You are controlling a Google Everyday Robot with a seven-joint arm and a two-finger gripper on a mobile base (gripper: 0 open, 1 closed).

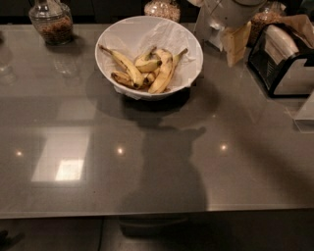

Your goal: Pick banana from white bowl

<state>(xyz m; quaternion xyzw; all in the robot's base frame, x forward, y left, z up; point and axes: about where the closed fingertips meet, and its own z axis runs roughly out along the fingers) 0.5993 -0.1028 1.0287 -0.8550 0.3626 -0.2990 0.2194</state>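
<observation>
The white bowl point(182, 34), lined with crumpled white paper, stands at the back middle of the grey counter. The banana point(165, 73) lies in its right half, long and clean yellow, with its thin stem pointing up right. A long brown-spotted banana point(119, 63) lies to its left and a short stubby dark-tipped one point(147, 64) lies between them. My gripper point(237, 46) hangs from the white arm point(230, 10) at the top right, to the right of the bowl and apart from it, holding nothing that I can see.
A glass jar point(50, 22) with brown contents stands at the back left. Two more jars point(164, 7) point(265, 17) stand along the back edge. A black and silver appliance point(287, 63) stands at the right, and a pale object point(306, 112) sits at the right edge.
</observation>
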